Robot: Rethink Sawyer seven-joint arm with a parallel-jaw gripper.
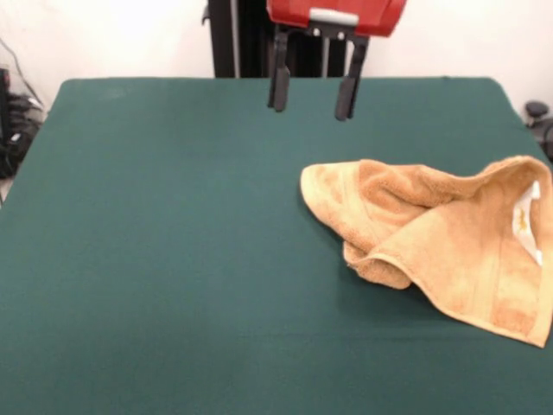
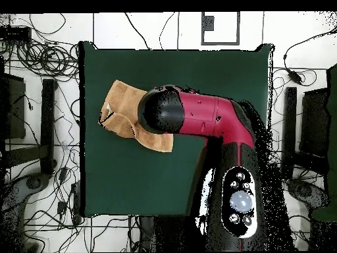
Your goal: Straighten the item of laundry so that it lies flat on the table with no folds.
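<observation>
The tan-orange towel (image 1: 441, 242) lies crumpled at the right side of the dark green table (image 1: 155, 259), with its left part folded over itself and a white label (image 1: 527, 216) showing near the right edge. My gripper (image 1: 311, 112) hangs above the middle of the table, over the towel's inner end, with its two black fingers (image 1: 278, 82) apart and nothing between them. In the overhead view the towel (image 2: 122, 109) lies at the table's (image 2: 224, 85) left side, partly hidden under the arm (image 2: 197, 118). The gripper itself is hidden there.
The towel's right corner reaches the picture's right edge in the front view. Cables and black stands (image 2: 46, 118) lie on the floor round the table. The robot's pedestal (image 2: 240, 197) stands at the bottom edge of the overhead view.
</observation>
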